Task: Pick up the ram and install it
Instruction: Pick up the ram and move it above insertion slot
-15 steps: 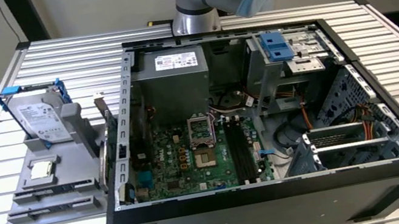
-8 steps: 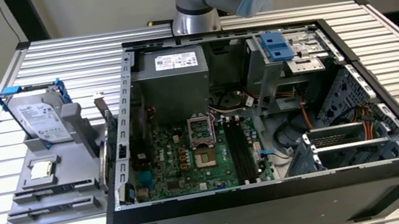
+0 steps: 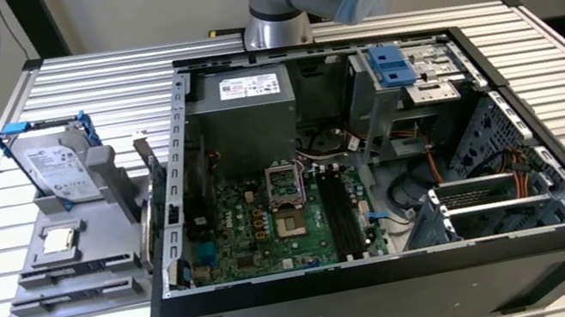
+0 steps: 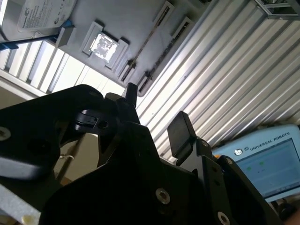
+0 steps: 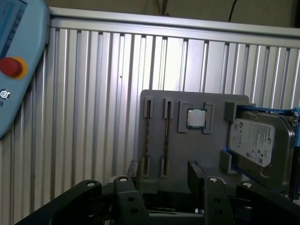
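Grey holder (image 5: 187, 150) with ram (image 5: 148, 136) edge-on; fingers (image 5: 129, 197) wide open, empty, nearby. Approach step, seemingly, needing square alignment across thin edge.

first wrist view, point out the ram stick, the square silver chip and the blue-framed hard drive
thin greenish ram stick (image 5: 165, 136): first wrist view, middle of its edge
small square silver chip (image 5: 196, 118): first wrist view, centre of lid
silver hard drive in blue frame (image 5: 255, 140): first wrist view, labelled face
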`<state>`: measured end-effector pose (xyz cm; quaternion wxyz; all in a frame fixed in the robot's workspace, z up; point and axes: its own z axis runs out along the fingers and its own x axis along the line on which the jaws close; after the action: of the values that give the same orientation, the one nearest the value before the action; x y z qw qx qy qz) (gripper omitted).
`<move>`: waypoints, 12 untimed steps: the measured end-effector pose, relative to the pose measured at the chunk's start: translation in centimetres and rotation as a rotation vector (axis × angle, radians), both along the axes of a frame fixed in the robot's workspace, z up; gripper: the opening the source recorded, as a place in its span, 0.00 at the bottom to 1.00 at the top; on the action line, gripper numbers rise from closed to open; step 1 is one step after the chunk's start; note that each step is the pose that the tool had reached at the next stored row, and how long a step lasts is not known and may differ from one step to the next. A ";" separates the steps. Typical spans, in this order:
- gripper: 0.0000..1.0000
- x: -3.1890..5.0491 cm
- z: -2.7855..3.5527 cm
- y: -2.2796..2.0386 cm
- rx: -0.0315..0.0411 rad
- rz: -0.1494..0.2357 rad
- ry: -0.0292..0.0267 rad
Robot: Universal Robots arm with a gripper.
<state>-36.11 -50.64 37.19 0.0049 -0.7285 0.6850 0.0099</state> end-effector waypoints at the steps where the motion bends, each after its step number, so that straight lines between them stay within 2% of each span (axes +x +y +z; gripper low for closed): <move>1: 1.00 0.00 -0.07 0.00 0.0000 0.000 0.0001; 12: 1.00 0.00 -1.00 0.00 -0.0001 0.000 0.0001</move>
<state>-36.11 -50.64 36.19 0.0048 -0.7285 0.6850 0.0099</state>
